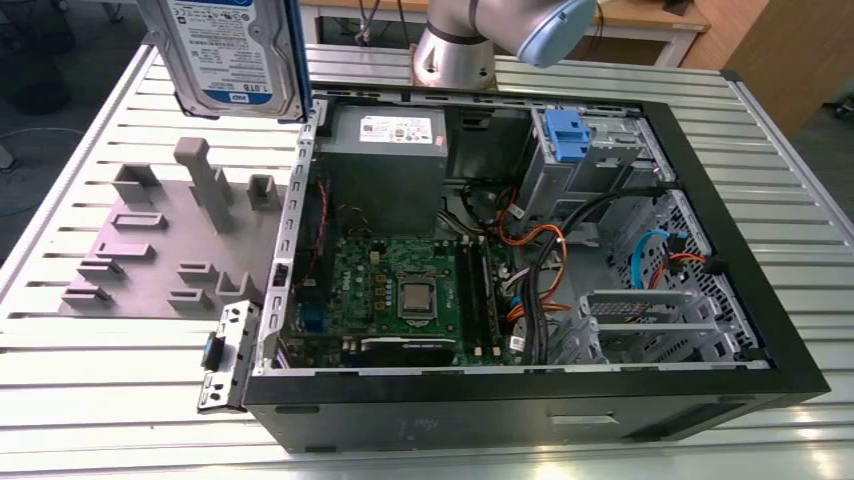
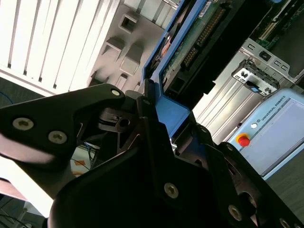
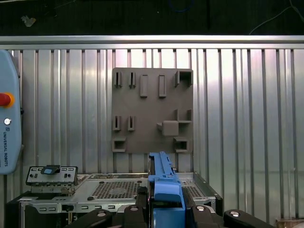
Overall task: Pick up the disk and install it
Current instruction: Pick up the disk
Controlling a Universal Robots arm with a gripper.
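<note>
Disk (image 1: 227,50), transfer step: held aloft at 11 o'clock in the exterior view, over the counter (image 1: 120,390) beside the open case (image 1: 534,250), fingers (image 2: 145,109) clamped on its blue bracket; installation judged outstanding, requiring alignment with the drive bay (image 1: 587,150) at 1 o'clock.

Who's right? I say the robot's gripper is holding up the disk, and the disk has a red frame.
Not quite: the frame is blue, not red. In the first wrist view the gripper is holding up the disk, shut on its blue frame.
</note>
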